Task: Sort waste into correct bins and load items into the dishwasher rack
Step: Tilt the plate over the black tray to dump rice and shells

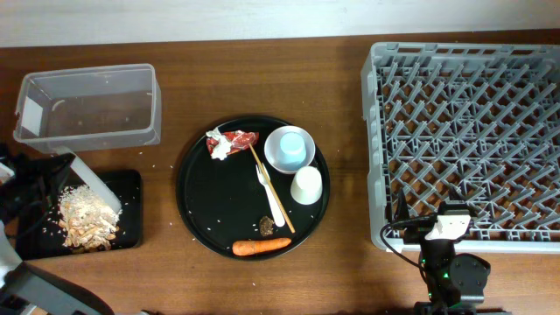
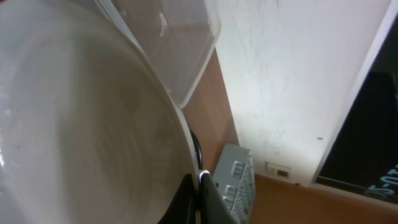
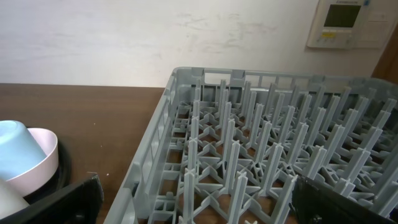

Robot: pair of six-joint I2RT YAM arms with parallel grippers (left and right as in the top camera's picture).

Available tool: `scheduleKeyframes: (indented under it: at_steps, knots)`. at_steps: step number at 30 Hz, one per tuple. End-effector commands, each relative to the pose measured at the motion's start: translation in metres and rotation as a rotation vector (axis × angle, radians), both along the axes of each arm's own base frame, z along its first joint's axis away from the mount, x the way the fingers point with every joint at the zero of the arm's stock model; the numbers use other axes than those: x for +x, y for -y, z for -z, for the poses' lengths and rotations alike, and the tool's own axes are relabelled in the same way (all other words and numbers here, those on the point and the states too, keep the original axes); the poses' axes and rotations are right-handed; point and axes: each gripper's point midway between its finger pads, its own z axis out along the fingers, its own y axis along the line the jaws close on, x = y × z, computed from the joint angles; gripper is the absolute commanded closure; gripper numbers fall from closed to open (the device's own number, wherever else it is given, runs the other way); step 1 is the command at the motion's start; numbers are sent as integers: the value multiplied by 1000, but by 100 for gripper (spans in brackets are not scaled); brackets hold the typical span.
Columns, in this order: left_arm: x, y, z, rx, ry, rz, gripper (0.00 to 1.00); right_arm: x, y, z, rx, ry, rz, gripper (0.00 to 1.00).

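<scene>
Fingers (image 2: 216,208) of the left gripper (image 2: 199,196) are clamped on the rim of the white plate (image 1: 92,185), which it holds steeply tilted at the left side of the table, its lower edge over the beige food scraps (image 1: 87,220). Those scraps lie heaped in the shallow black tray (image 1: 129,188). Just beyond it, farther back, stands the clear tub (image 1: 156,101). To the right, in the middle of the table, the round black tray (image 1: 194,197) carries the red-and-white wrapper (image 1: 240,139) with the white tissue (image 1: 217,146) against it, the light blue cup (image 1: 294,149) sitting in the white bowl (image 1: 273,156), the small white cup (image 1: 306,185), the chopsticks (image 1: 255,156) and fork (image 1: 273,206) lying together, and the carrot (image 1: 261,247) at the near edge. At the far right sits the grey rack (image 1: 372,149). The right gripper (image 3: 205,202) hangs at its near edge, fingers (image 3: 68,199) spread wide with nothing between them.
</scene>
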Motion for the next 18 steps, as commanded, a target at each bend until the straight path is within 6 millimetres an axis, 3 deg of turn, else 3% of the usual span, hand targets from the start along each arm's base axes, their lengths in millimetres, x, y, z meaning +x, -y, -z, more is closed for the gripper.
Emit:
scheduleKeyframes:
  at_steps: [1,9,11,12,14,15,17,18]
  knots:
    - [-5,3,-15,-27,72,14,99,0,3,2,-7,-1,14,1]
    - [-15,13,-20,-81,85,37,99,0,3,2,-7,-1,14,1]
    - [-17,6,-8,-17,28,19,99,0,3,2,-7,-2,14,1]
    - [-20,13,-12,-52,40,34,99,0,3,2,-7,-1,14,1]
    - [-17,2,-11,52,47,26,99,0,3,2,-7,-1,14,1]
    - [-21,11,-18,24,68,45,99,0,3,2,-7,-1,14,1]
    - [-19,6,-21,109,70,38,99,0,3,2,-7,-1,14,1]
    - [-21,20,-34,28,109,61,99,0,3,2,-7,-1,14,1]
